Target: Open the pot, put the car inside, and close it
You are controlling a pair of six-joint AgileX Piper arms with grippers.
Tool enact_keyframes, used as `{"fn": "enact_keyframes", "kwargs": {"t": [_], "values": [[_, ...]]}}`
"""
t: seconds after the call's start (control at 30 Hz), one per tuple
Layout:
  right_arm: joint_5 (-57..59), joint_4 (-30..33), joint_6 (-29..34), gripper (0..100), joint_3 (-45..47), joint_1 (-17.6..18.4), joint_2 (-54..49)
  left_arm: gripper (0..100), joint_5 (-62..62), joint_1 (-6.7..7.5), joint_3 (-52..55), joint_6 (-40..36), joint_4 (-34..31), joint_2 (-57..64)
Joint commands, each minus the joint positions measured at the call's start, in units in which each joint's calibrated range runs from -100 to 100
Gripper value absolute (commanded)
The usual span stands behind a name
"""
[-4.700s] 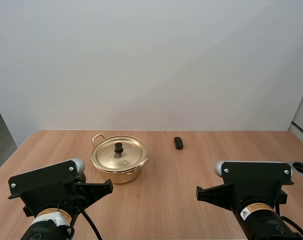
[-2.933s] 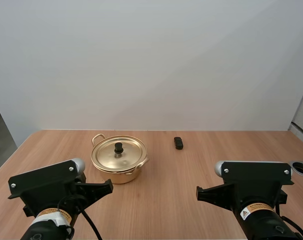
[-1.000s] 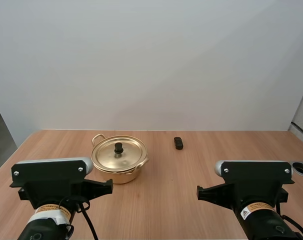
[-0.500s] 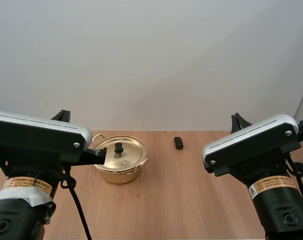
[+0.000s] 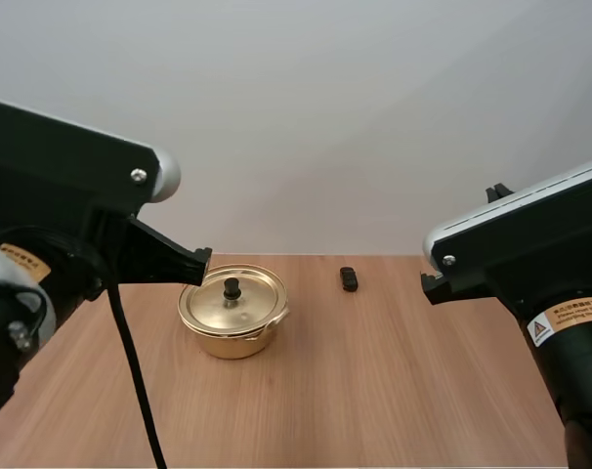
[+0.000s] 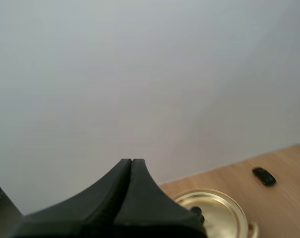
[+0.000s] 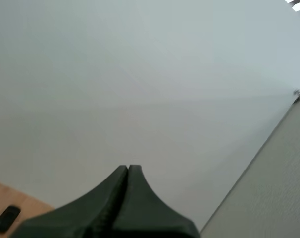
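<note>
a light wooden table [image 5: 374, 391] stands against a plain white wall [image 5: 325, 117]. a gold-coloured pot [image 5: 228, 337] sits on the table, left of centre and toward the far edge. its lid [image 5: 252, 303] is seated on the rim, with a black knob [image 5: 232, 289] upright at the centre. a loop handle shows on the far left side of the pot and another on the near right side. a small black toy car [image 5: 348, 279] lies on the bare table to the right of the pot, apart from it and slightly nearer the wall.

the left arm [image 5: 52, 195] sits high above the left side of the table, its front end level with the far left of the pot in the high view. the right arm [image 5: 530, 244] sits high above the right side, well clear of the car.

left gripper [image 6: 131, 163]: fingers pressed together into one dark wedge, nothing between them; the pot and car lie beyond it. right gripper [image 7: 127, 169]: fingers likewise together, gripping nothing, aimed at the wall, with the car on the table beside it.
</note>
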State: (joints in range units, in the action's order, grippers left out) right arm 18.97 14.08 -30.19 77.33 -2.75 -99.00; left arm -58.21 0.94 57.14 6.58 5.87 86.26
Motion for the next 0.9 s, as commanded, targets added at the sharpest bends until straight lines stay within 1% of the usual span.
{"fn": "enact_keyframes", "kwargs": {"t": [0.0,0.07,0.2,0.37,0.4,0.43,0.47,0.57,0.63,0.67,0.7,0.87], "values": [[28.9,-16.2,-6.2,0,-0.4,0.0,0.1,0,-21.6,-0.17,-3.9,16.7,6.2,-15.2],[30.7,-17.6,-6.9,0,-0.7,0.0,0.1,0,-23.2,-0.17,-6.8,16.7,7.2,-22.5],[31.6,-17.5,-7.1,0,-0.8,0.0,0.1,0,-25.7,-0.17,-13.5,16.9,9.3,-38.3],[31.8,-17.5,-7.1,0,-0.8,-0.2,0.1,1,-22.0,-0.17,-17.3,17.0,9.3,-51.2],[31.8,-17.4,-7.1,0,-0.8,-0.3,0.1,5,-19.7,-0.17,-17.4,17.0,9.3,-53.0],[31.8,-17.4,-7.1,0,-0.8,-0.4,0.1,10,-17.9,-0.17,-17.5,17.0,9.3,-54.6],[31.8,-17.4,-7.1,0,-0.8,-0.4,0.1,19,-16.6,-0.17,-17.5,17.0,9.3,-55.9],[31.8,-17.4,-7.1,0,-0.8,-0.4,0.1,52,-15.0,-0.17,-18.0,17.0,9.3,-59.5],[31.8,-17.4,-7.1,0,-0.8,-0.4,0.1,77,-15.0,-0.17,-19.1,15.8,9.3,-62.1],[31.8,-17.4,-7.1,0,-0.8,-0.4,0.1,84,-15.0,-0.17,-19.6,15.0,9.3,-63.4],[31.8,-17.4,-7.1,0,-0.8,-0.4,0.1,89,-15.0,-0.17,-20.2,14.4,9.3,-64.4],[31.8,-17.4,-7.1,0,-0.8,-0.8,0.1,89,-15.1,-0.17,-22.2,13.2,9.4,-70.3]]}}
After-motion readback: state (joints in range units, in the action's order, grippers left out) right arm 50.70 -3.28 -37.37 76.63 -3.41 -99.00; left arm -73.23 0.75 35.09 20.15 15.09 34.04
